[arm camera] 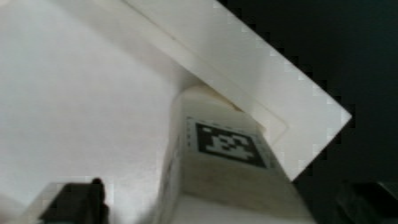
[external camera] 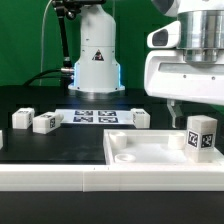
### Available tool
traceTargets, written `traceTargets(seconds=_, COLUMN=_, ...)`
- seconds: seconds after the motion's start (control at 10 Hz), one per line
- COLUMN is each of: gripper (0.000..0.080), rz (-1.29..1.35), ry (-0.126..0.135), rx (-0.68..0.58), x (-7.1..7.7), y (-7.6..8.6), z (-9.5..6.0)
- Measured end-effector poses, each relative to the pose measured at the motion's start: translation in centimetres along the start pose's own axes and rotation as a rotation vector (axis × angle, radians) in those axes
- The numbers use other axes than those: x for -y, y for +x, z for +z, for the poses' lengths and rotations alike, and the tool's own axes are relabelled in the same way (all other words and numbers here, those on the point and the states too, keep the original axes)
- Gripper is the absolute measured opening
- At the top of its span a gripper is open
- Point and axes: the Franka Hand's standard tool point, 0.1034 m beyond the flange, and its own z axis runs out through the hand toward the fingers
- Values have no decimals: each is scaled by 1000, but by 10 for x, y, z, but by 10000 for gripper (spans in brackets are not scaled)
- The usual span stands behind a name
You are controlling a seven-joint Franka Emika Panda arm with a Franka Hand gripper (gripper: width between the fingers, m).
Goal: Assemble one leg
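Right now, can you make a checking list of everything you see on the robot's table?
Surface: black table, white rail along its near edge.
Job's things: one leg upright on the flat white panel; four more legs lying behind.
Clutter: marker board flat on the table.
Grippers: gripper hangs just above the upright leg; the wrist view shows its dark fingertips either side, apart from it.
Cables: dark cables behind the arm's base.
Surroundings: green backdrop.
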Motion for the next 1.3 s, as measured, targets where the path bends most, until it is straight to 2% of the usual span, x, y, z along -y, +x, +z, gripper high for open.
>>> traceTargets(seconds=0.7, gripper=649, rz=-604, ry=2, rx=-5, x=4, y=-4, z=0)
traceTargets(seconds=1.3, gripper=649, rz=-1035, ry=-8, rx=-8, x=0, y=3, z=-1)
